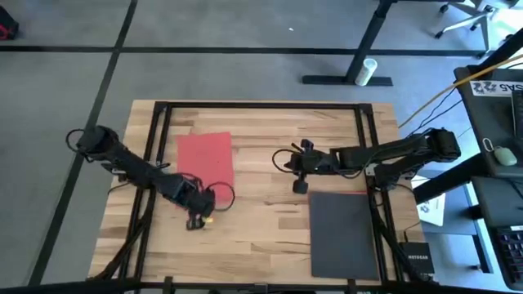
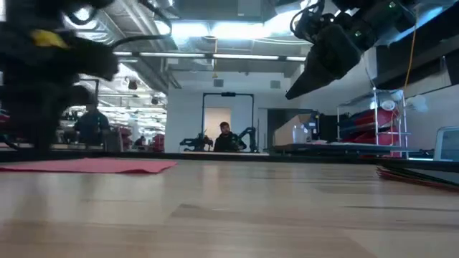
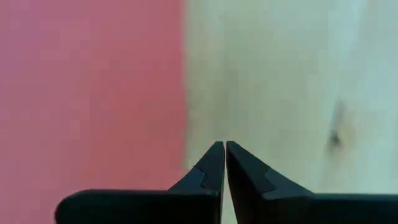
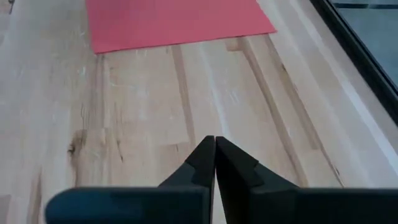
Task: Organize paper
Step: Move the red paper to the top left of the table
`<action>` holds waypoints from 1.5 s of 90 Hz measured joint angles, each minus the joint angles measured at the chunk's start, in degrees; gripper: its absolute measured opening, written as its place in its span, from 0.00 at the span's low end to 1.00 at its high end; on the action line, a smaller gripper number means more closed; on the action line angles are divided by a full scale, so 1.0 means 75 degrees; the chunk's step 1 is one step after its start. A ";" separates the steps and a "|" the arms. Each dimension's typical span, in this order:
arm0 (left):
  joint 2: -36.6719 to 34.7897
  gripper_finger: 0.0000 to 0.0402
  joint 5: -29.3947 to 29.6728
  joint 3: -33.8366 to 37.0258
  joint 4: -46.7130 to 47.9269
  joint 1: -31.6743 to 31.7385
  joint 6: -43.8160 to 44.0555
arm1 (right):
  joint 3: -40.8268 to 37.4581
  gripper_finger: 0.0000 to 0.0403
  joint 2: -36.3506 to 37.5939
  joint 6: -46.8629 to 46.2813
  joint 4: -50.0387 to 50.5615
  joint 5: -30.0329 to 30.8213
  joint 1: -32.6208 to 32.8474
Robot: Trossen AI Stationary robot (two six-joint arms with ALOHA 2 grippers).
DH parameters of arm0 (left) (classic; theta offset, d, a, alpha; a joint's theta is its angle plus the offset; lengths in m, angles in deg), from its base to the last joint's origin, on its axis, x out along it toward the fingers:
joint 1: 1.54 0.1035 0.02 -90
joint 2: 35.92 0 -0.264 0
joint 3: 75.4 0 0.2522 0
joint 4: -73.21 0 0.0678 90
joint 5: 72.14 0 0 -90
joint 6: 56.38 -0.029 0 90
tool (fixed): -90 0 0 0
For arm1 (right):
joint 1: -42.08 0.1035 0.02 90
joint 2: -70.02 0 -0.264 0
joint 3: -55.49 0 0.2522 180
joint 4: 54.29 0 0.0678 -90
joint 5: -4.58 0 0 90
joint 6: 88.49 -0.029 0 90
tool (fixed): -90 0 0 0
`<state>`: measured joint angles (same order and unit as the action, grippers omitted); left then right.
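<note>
Leftmost in the high view, the left arm reaches across the wooden table (image 1: 261, 220) from its left edge, and the left gripper (image 1: 198, 219) hangs low over the boards just off the near edge of the red sheet (image 1: 206, 161). A bit of yellow shows at its tip. Its wrist view looks almost straight down: the two dark fingers (image 3: 208, 171) meet at their tips, pressed together with nothing between them, and the red sheet (image 3: 87, 93) fills one side of that picture while bare pale wood fills the other, the sheet's edge running close beside the fingertips.

That red sheet lies flat on the left-centre of the table, its long sides running away from the front edge. From table height it shows as a thin pink-red strip (image 2: 90, 165) lying on the surface at the left.

Further right, the right arm stretches in from the table's right side, and the right gripper (image 1: 299, 184) hovers over bare wood near the middle, just beside the far left corner of the black sheet (image 1: 343, 233). Its wrist view shows its fingers (image 4: 205, 162) closed tip to tip, holding nothing, raised above the boards, with the red sheet (image 4: 177, 22) well ahead of them.

The black sheet lies flat at the right front of the table, with a thin red edge showing along its far side; whether more sheets lie under it I cannot tell.
</note>
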<state>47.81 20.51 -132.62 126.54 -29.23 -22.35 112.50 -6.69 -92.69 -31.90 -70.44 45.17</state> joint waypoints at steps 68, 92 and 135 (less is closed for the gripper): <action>0.0335 0.00 0.0793 0.0711 0.0093 0.0464 0.1795 | 0.0005 0.00 0.0000 0.0003 0.0052 -0.0043 -0.0012; 0.0147 0.00 0.1228 0.0739 0.0455 0.0543 0.2094 | 0.0003 0.00 0.0000 0.0000 0.0061 -0.0082 -0.0012; 0.0132 0.00 0.1604 0.0745 0.0704 0.1187 0.1935 | 0.0003 0.00 0.0000 0.0000 0.0069 -0.0085 -0.0012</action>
<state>48.81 32.54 -127.03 131.82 -20.32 -7.84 112.52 -6.69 -92.69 -31.39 -71.08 45.08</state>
